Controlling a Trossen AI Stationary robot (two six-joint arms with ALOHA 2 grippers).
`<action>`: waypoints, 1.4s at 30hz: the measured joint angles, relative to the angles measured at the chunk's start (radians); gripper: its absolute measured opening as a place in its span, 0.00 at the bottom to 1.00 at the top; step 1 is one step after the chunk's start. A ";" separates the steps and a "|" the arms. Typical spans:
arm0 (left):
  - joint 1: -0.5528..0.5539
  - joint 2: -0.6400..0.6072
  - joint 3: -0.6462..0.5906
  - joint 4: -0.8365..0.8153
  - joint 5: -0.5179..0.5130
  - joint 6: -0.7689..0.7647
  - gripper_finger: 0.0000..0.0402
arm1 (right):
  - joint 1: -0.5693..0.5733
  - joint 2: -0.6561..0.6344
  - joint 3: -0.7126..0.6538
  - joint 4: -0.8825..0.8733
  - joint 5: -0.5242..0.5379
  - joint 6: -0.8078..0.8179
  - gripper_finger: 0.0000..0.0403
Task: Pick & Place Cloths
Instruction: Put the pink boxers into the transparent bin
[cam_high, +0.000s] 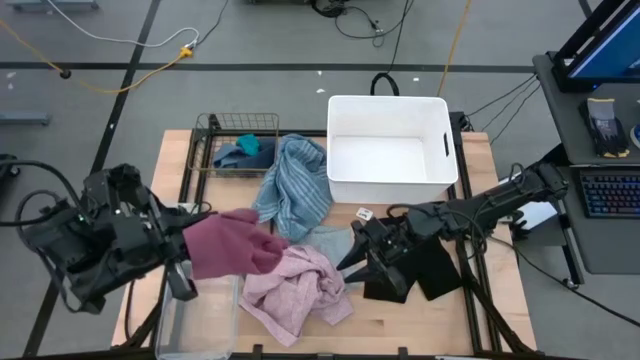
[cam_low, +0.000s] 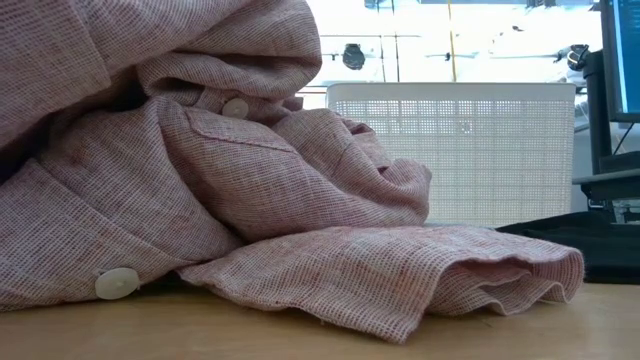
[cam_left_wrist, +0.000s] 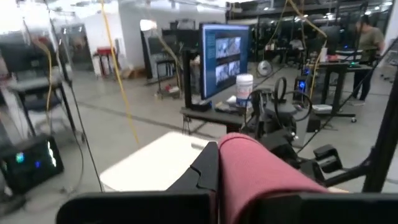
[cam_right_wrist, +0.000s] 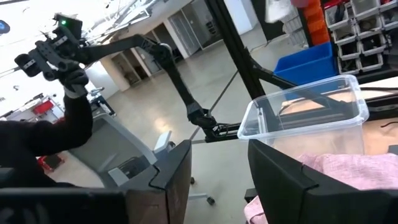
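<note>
My left gripper is at the table's left side, shut on a maroon cloth. A pink cloth with white buttons lies crumpled near the front edge. A blue-striped towel lies behind it, draped against the wire basket and beside the white bin. My right gripper is open, with nothing between its fingers. It hovers at the left end of the black shorts, which lie on the table. Teal and navy pieces sit in a wire basket. My left gripper holds a bunched part of the maroon cloth between its fingers. One dark finger shows beside the cloth; the cloth covers the other. The fingers lie level and point toward the table's right. The cloth's free end reaches over the pink cloth's edge.
A white bin stands at the back right. A clear plastic box sits at the front left edge, also in the right wrist view. A pale green piece lies beside my right gripper. A desk with a keyboard stands off to the right.
</note>
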 joint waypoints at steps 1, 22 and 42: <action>-0.005 0.000 0.000 -0.020 -0.009 -0.040 0.03 | 0.000 0.000 0.000 0.000 0.000 0.001 0.38; -0.226 0.009 -0.189 -0.463 -0.005 -0.959 0.00 | 0.000 0.000 0.001 0.068 0.000 0.012 0.37; -0.099 -0.002 -0.279 -0.470 0.115 -1.202 0.00 | -0.001 -0.001 0.001 0.067 0.000 0.011 0.36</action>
